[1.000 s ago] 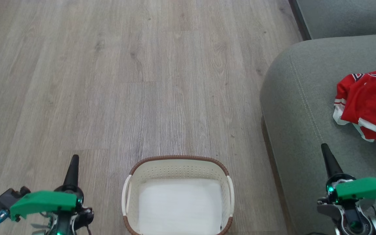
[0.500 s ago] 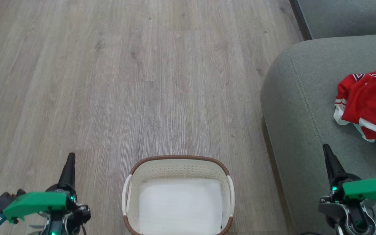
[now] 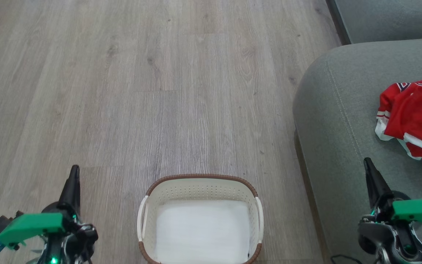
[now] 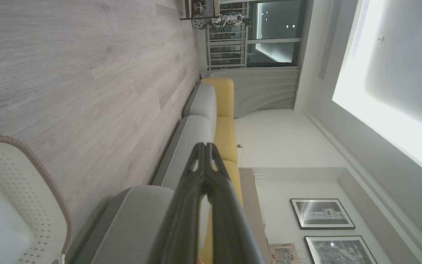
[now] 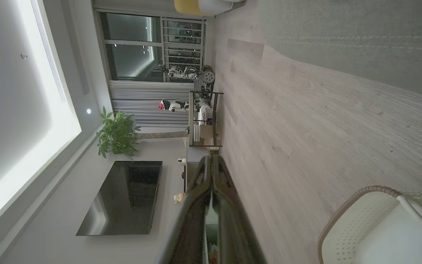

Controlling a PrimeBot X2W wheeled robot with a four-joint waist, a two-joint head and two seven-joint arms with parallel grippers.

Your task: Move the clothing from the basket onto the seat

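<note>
- The left gripper (image 3: 74, 171) has its two dark fingers pressed together at the tips with nothing between them. It points up the head view over the wooden floor (image 3: 167, 91), left of the basket and apart from it.
- The right gripper (image 3: 367, 163) is likewise closed on nothing, its tips meeting in the right wrist view. It hangs over the near part of the seat (image 3: 335, 110), below the clothing in the head view and not touching it.
- Each wrist carries a bright green housing (image 3: 31, 225) behind the fingers.
- The clothing (image 3: 414, 113) lies in a crumpled heap on the seat, at the right edge of the head view, which cuts it off.
- It is bright red, thin and creased, with white trim along its left and lower edges, narrow white stripes at one hem, and dark-edged white lettering at the top of the heap.
- The seat is a grey-green fabric cushion with a rounded corner and a stitched seam running down its left side.
- The basket (image 3: 200, 187) stands on the floor between the two arms, just left of the seat. It is cream-white, with perforated walls, a brown woven-look rim, white side handles and a smooth white bottom.
- Farther out, the left wrist view shows yellow cushions (image 4: 226, 128) along the sofa's back and framed pictures (image 4: 322, 214) on the wall.
- The right wrist view shows a dark screen (image 5: 123, 198) and a potted plant (image 5: 117, 136).
</note>
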